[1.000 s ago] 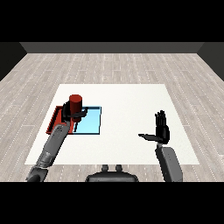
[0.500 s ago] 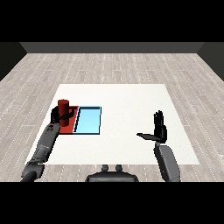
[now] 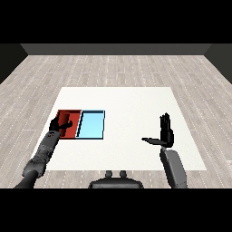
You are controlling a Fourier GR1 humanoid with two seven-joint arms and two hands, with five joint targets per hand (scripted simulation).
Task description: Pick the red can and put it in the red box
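Filling most of the view, a white table (image 3: 131, 104) with wide bare room across its middle and far side

Toward its left edge, a red tray (image 3: 74, 115) and a light blue tray (image 3: 92, 125), side by side and touching, the red one on the outside

Reaching in from the lower left corner, the left forearm (image 3: 45, 147), slanted up to the red tray; rising from the lower right, the right forearm (image 3: 173, 168), well apart from both trays

Resting low over the near left part of the red tray, the left hand (image 3: 59, 124); open or closed, cannot tell

Held upright above bare table, the right hand (image 3: 166, 132): open, fingers straight, thumb out to the side, holding nothing

Nowhere on the bare table or in the blue tray, the red can; probably down in the red tray at the left hand, red lost against red, so not to be told for certain

Judging from that, at or just past the placing step

Next, if the can sits in the tray: let go and lift straight up, keeping off the tray's rim and the shared wall with the blue tray, then draw back toward the near left, with little table to spare on that side
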